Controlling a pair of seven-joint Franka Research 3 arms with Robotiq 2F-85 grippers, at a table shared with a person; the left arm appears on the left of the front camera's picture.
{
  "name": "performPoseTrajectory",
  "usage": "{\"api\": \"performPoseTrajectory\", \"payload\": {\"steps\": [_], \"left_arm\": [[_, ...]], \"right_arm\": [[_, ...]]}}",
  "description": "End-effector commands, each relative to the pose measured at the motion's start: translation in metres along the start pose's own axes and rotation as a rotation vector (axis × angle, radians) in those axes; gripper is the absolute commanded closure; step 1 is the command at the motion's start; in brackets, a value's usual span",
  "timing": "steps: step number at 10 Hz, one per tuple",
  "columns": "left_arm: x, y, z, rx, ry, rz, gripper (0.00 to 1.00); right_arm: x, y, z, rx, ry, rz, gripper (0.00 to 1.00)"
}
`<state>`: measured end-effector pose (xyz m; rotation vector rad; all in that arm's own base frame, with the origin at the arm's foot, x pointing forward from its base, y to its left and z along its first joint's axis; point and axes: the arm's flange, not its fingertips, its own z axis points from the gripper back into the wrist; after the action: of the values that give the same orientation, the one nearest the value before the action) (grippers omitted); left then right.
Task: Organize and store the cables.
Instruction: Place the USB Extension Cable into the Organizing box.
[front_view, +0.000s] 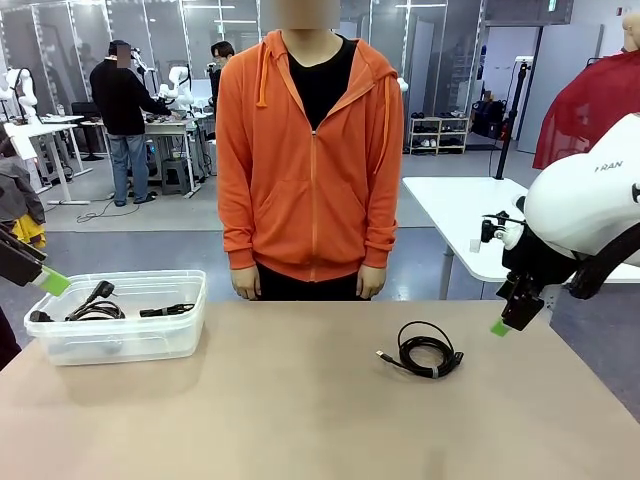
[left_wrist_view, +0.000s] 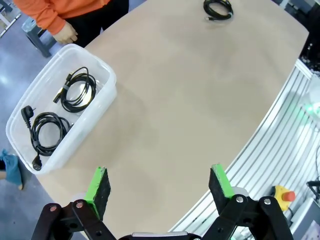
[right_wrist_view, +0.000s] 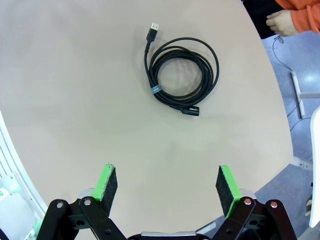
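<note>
One coiled black cable (front_view: 428, 350) with a USB plug lies loose on the tan table, right of centre. My right gripper (front_view: 505, 325) hovers open just to its right, and in the right wrist view the cable (right_wrist_view: 181, 75) lies well ahead of the open gripper (right_wrist_view: 167, 187). Two more coiled cables (left_wrist_view: 77, 90) (left_wrist_view: 47, 132) rest inside a clear plastic bin (left_wrist_view: 107, 75) at the table's left. My left gripper (left_wrist_view: 160, 187) is open with nothing between its green pads, raised near the bin (front_view: 150, 275) at the left edge.
A person in an orange hoodie (front_view: 310, 150) stands at the far edge, hands (front_view: 245, 285) hanging by their sides. A broad stretch of bare table (front_view: 300, 400) lies between the bin and the loose cable. A white table (front_view: 450, 205) stands behind on the right.
</note>
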<state>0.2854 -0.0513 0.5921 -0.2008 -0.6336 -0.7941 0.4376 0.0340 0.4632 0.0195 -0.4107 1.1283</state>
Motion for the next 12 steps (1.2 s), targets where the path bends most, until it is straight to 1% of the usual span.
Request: {"api": "performPoseTrajectory", "payload": {"steps": [1, 5, 6, 8, 9, 10, 11, 12], "left_arm": [[-0.001, -0.002, -0.003, 0.005, -0.011, 0.015, 0.00], [-0.001, -0.002, -0.003, 0.005, -0.011, 0.015, 0.00], [-0.001, -0.002, -0.003, 0.005, -0.011, 0.015, 0.00], [-0.001, -0.002, -0.003, 0.005, -0.011, 0.015, 0.00], [-0.001, -0.002, -0.003, 0.005, -0.011, 0.015, 0.00], [-0.001, -0.002, -0.003, 0.005, -0.011, 0.015, 0.00], [-0.001, -0.002, -0.003, 0.005, -0.011, 0.015, 0.00], [-0.001, -0.002, -0.003, 0.005, -0.011, 0.015, 0.00]], "right_arm": [[0.024, -0.012, -0.003, 0.017, 0.063, -0.026, 0.00], [0.097, -0.051, -0.036, 0.072, 0.186, 0.036, 0.00], [0.113, -0.060, -0.043, 0.083, 0.205, 0.047, 0.00], [0.139, -0.068, -0.049, 0.097, 0.240, 0.109, 0.00], [0.148, -0.071, -0.050, 0.088, 0.254, 0.182, 0.00], [0.152, -0.066, -0.049, 0.086, 0.262, 0.318, 0.00], [0.154, -0.064, -0.049, 0.114, 0.236, 0.440, 0.00], [0.156, -0.065, -0.052, 0.119, 0.244, 0.449, 0.00]]}}
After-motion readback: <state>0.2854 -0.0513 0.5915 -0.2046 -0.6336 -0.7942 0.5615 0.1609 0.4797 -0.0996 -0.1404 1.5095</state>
